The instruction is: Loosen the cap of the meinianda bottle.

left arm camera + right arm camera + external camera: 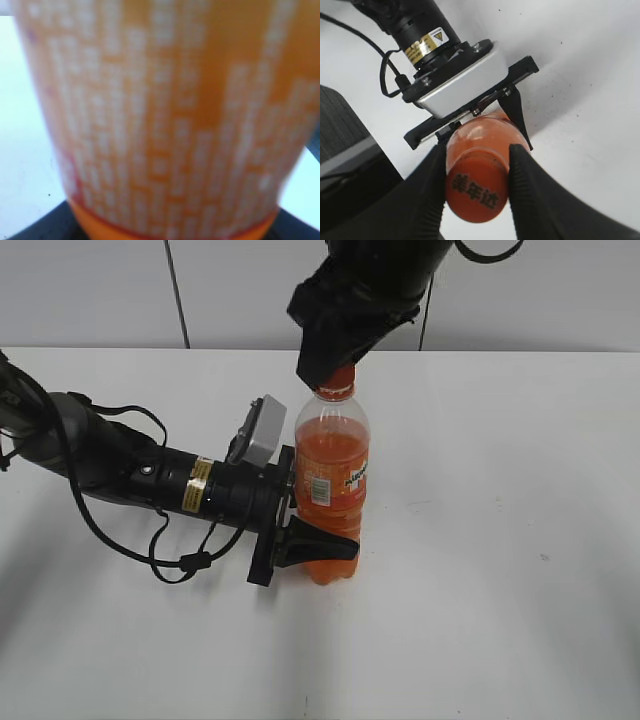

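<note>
Right gripper [477,186]: I see its two black ribbed fingers [525,180] pressed against opposite sides of the cap [476,191], closed on it from above. In the exterior view this gripper [337,368] comes down from the top of the frame and covers most of the cap [341,379]; only a sliver of orange-red shows under its tip.

Cap: round, orange-red, dark characters printed across its top, sitting on the bottle's neck.

Left gripper [322,530]: I see it lying low and horizontal, reaching in from the left, its jaws clamped around the lower body of the meinianda bottle [333,475]. One black finger [318,545] crosses the front of the bottle just above the base. From the right wrist view, the same gripper [485,120] shows fingers on either side of the bottle's lower body. A grey camera block [263,430] sits on top of its wrist.

Meinianda bottle: upright on the white table [500,590], near the middle, clear plastic filled with orange drink, orange label with a white barcode patch facing left-front. The left wrist view is filled by the label [165,115], blurred, white print on orange, with dark finger edges at the lower corners.

Left arm [110,465]: black, with yellow stickers and loose black cables [165,555] trailing onto the table.
</note>
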`<state>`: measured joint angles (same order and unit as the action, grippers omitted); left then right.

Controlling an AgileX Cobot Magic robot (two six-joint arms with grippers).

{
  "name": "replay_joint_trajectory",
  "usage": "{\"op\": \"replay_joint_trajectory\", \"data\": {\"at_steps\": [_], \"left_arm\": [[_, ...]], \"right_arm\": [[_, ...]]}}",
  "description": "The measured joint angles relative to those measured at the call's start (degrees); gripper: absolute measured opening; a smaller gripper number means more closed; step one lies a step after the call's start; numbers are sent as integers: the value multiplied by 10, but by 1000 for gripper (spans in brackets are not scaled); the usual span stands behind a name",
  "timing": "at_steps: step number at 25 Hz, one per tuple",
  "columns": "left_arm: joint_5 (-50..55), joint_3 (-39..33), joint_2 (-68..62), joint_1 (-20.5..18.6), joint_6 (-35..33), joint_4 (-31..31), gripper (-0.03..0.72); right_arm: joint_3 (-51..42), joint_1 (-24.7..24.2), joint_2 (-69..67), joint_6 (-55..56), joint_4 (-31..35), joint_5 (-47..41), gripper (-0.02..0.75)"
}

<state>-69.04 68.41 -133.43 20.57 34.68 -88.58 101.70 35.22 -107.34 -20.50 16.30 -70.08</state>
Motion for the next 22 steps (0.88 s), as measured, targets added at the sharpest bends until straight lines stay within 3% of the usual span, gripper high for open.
{"op": "replay_joint_trajectory", "data": {"at_steps": [13,22], "left_arm": [[0,0,0,0,0,-1,400],[0,0,0,0,0,-1,400]], "right_arm": [[0,0,0,-370,5,-6,281],[0,0,0,-530,5,-9,281]]}}
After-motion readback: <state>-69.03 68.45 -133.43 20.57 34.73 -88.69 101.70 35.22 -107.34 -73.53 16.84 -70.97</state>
